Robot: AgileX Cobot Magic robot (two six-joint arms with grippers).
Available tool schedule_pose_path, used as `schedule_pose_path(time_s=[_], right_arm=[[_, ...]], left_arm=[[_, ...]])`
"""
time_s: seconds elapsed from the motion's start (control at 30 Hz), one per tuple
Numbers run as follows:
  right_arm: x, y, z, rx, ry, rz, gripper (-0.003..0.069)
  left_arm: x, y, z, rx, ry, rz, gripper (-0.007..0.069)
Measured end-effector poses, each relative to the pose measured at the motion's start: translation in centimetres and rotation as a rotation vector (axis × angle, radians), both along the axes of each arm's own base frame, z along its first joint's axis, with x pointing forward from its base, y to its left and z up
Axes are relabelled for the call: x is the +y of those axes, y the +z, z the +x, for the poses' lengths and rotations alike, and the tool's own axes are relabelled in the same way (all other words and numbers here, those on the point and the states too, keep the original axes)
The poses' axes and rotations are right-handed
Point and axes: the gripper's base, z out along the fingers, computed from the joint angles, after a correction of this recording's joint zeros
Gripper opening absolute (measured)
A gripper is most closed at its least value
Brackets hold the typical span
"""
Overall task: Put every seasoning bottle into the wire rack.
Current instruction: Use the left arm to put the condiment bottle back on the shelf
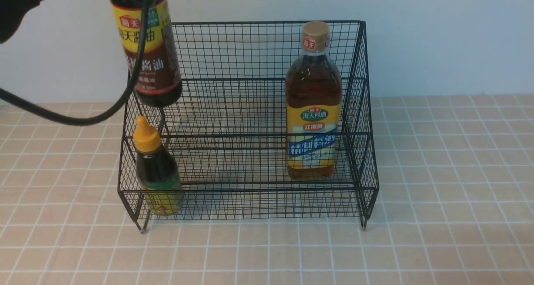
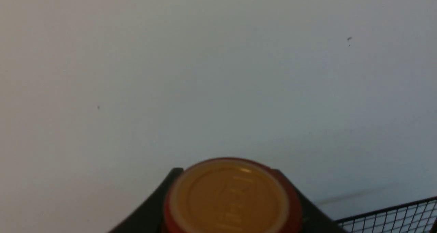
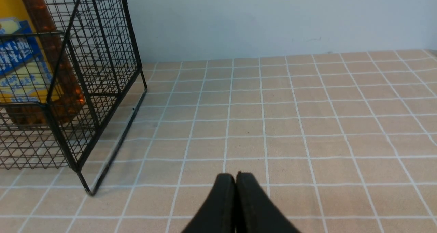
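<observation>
The black wire rack (image 1: 250, 23) stands on the tiled table. Inside it on the right stands the tall amber bottle (image 1: 313, 109) with its tan cap, which the right wrist view shows through the mesh (image 3: 20, 72). The small dark bottle (image 1: 157, 168) with the yellow nozzle cap stands in the rack's front left corner. The dark long-necked bottle (image 1: 150, 55) hangs upright in the air over the rack's left back corner. Its reddish cap (image 2: 232, 199) sits between the fingers of my left gripper (image 2: 226, 173), shut on it. My right gripper (image 3: 235, 175) is shut and empty, low over the table right of the rack (image 3: 99, 55).
A black cable (image 1: 83, 120) loops down from the left arm beside the rack's left side. A pale wall stands close behind the rack. Beige tiled table (image 1: 459, 193) stretches to the right and in front.
</observation>
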Motion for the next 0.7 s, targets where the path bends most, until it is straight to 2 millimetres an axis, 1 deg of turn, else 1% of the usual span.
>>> schedule_pose_path(time_s=[0.1, 0.37, 0.43, 0.47, 0.53, 0.63, 0.7], right_arm=[[0.0, 0.0, 0.0, 0.0, 0.0, 0.0, -0.0015], [0.0, 0.0, 0.0, 0.0, 0.0, 0.0, -0.0015], [0.0, 0.0, 0.0, 0.0, 0.0, 0.0, -0.0015], [0.0, 0.0, 0.0, 0.0, 0.0, 0.0, -0.0015], [0.0, 0.0, 0.0, 0.0, 0.0, 0.0, -0.0015], [0.0, 0.0, 0.0, 0.0, 0.0, 0.0, -0.0015], [0.0, 0.0, 0.0, 0.0, 0.0, 0.0, -0.0015]], left_arm=[[0.1, -0.4, -0.1, 0.032, 0.004, 0.009, 0.0258], [0.0, -0.8, 0.2, 0.045, 0.004, 0.013, 0.0257], [-0.2, -1.6, 0.9, 0.068, 0.004, 0.019, 0.0257], [-0.2, -1.7, 0.9, 0.07, 0.004, 0.02, 0.0257], [-0.4, -2.6, 1.7, 0.097, 0.004, 0.027, 0.0257], [-0.6, -3.0, 2.1, 0.101, 0.003, 0.03, 0.0257], [-0.7, -3.6, 2.5, 0.124, 0.004, 0.034, 0.0257]])
